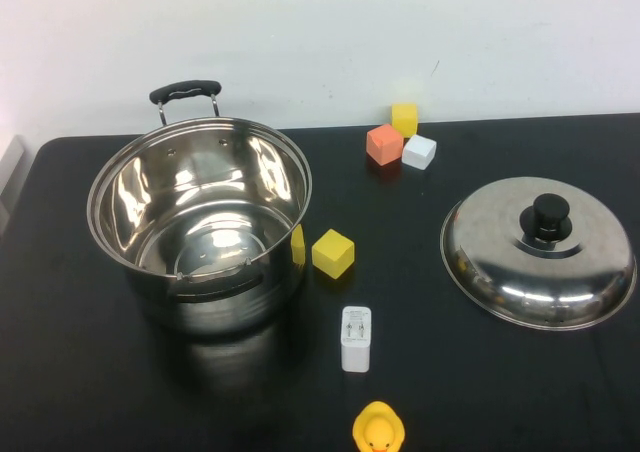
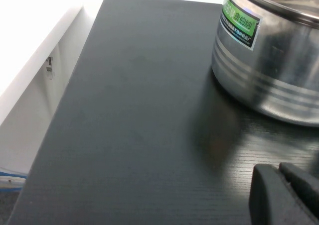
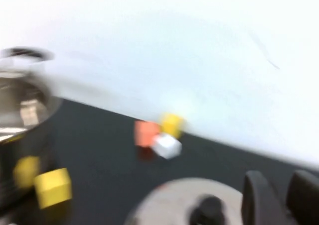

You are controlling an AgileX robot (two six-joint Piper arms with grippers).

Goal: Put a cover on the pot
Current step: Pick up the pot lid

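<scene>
Pot (image 1: 215, 307) sitting open, with the lid (image 1: 490, 262) lying well off to the right of it, knob (image 1: 550, 217) facing up. Right gripper (image 3: 280, 177) hovering out on the lid's side of the pot, well short of the knob, fingers a bit apart. Left gripper (image 2: 279, 168) parked low out in front of the pot, fingers together. Probably best to centre over the knob, drop straight down and pinch it square. Then lift high enough to clear the pot's rim and the yellow cube (image 1: 333, 253) just beside the pot. Set down level, not tilted.
</scene>
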